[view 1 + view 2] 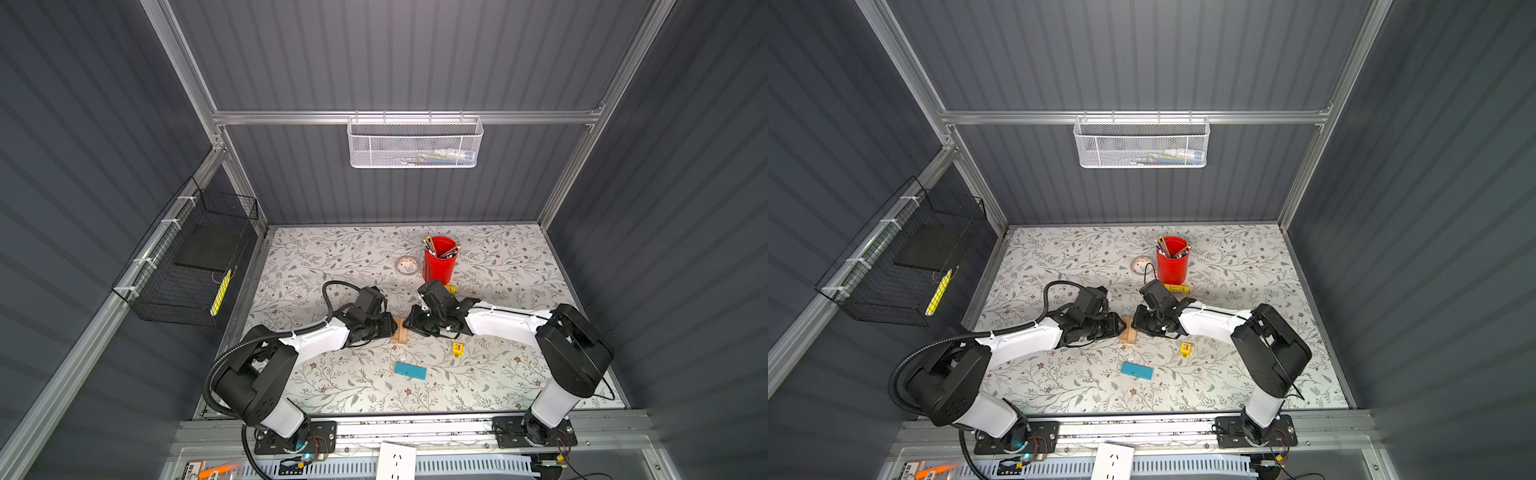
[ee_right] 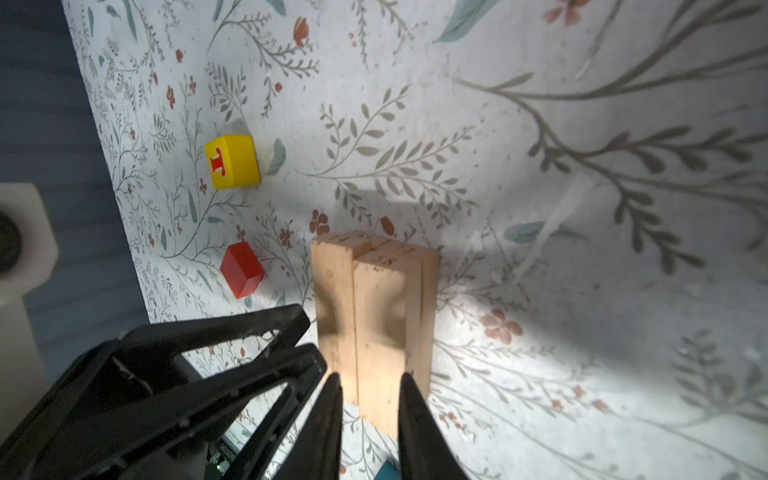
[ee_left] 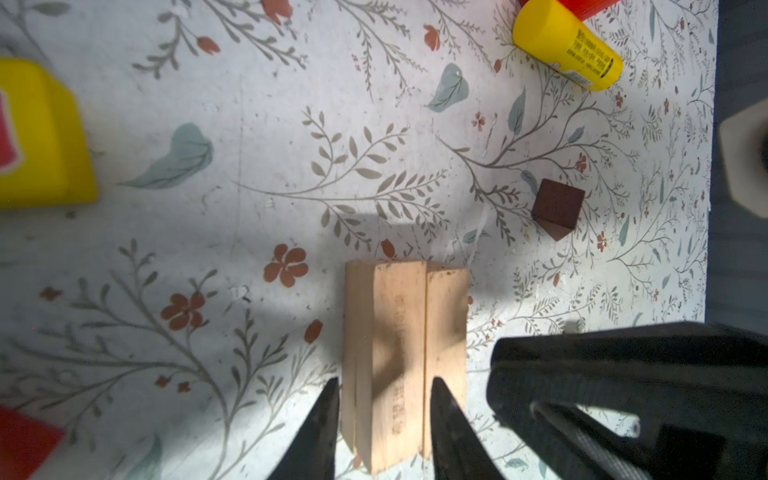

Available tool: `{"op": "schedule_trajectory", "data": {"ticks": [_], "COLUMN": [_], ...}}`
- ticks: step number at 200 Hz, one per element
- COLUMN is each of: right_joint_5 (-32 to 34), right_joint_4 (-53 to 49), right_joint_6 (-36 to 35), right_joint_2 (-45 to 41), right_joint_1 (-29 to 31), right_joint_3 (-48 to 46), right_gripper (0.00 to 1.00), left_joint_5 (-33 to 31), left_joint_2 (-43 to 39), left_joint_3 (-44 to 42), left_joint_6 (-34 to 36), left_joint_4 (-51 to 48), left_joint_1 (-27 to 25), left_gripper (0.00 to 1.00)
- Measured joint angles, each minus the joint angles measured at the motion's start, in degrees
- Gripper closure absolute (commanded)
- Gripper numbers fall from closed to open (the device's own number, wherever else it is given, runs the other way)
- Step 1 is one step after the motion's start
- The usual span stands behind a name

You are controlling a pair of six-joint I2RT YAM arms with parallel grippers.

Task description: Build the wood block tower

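Nearest the lens, left wrist view: left gripper [image 3: 384, 382], two dark fingertips [image 3: 324, 419] a narrow gap apart, straddling part of one end of the tan bar stack [image 3: 399, 332]. Cannot confirm a clamp on the wood. Right wrist view: right gripper [image 2: 370, 376] in a like attitude, jaws slightly apart, tips flanking part of the stack's width at one end. Cannot confirm a firm hold there either.

Take the tan bar stack as datum. Find the stack [image 1: 401, 329] [image 1: 1128, 329] in both top views, flat on the floral table cover [image 1: 332, 257], directly between the two grippers, long side running away from the arm bases. Note several bars packed side by side and layered, seams visible in both wrist views; cannot read the exact count.

Positions relative to the stack:
- teal bar [image 1: 410, 370]: flat, toward the arm bases, apart.
- yellow lettered cube [image 1: 457, 348]: to the right and slightly toward the arm bases, apart, red letter facing up.
- second yellow lettered cube [image 2: 232, 162] and red cube [image 2: 241, 270]: near, not touching, shown in the right wrist view past the left gripper.
- dark brown roof-shaped piece [image 3: 557, 210]: near, apart, shown in the left wrist view.
- yellow printed tube [image 1: 1177, 288]: beyond and to the right, on its side.
- red pencil cup [image 1: 439, 259]: farther beyond, upright, pencils inside.
- small round dish [image 1: 407, 265]: beyond, well apart.
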Motion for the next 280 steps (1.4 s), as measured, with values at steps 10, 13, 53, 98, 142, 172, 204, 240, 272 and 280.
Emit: {"op": "schedule_trajectory", "data": {"ticks": [10, 13, 53, 98, 142, 172, 204, 240, 272, 280], "right_joint_5": [-0.02, -0.04, 0.17, 1.07, 2.38, 2.75, 2.69, 1.73, 1.14, 1.27], "right_joint_4": [-0.52, -0.68, -2.82, -4.37, -5.05, -5.11, -5.29, -5.55, -6.05, -6.29], "right_joint_6": [-0.85, -1.16, -4.07, -4.85, -4.87, -4.87, -5.11, -6.45, -8.59, -9.29], "right_joint_2": [-0.68, -0.79, -1.05, -0.24, 1.57, 2.4, 2.84, 2.14, -2.62, -4.42], "right_joint_1": [0.63, 0.79, 3.96, 4.66, 4.68, 4.68, 4.72, 5.29, 5.44, 5.44], "right_joint_3": [-0.15, -0.15, -0.59, -1.22, -1.25, -1.22, -1.22, -1.33, -2.51, -3.1], "right_gripper": [0.73, 0.73, 0.73, 0.73, 0.74, 0.74, 0.74, 0.74, 0.72, 0.71], "left_joint_5": [-0.66, -0.83, -3.02, -5.42, -6.86, -7.13, -7.34, -7.37, -7.34, -7.34], "left_joint_2": [-1.25, -1.51, -5.66, -8.76, -9.18, -9.18, -9.2, -9.75, -11.13, -11.41], "left_joint_3": [0.0, 0.0, 0.0, -0.02, -0.02, -0.02, -0.02, -0.02, -0.02, -0.02], "left_joint_6": [0.2, 0.2, 0.42, 0.42, 0.42, 0.42, 0.42, 0.42, 0.39, 0.39], "left_joint_4": [-0.92, -1.07, -3.61, -5.66, -7.21, -7.56, -7.85, -8.83, -9.18, -9.2], "left_joint_1": [0.0, 0.0, 0.0, 0.0, 0.0, 0.0, 0.0, 0.0, 0.0, 0.0], "left_gripper": [0.63, 0.63, 0.62, 0.62, 0.62, 0.62, 0.62, 0.62, 0.61, 0.61]}}
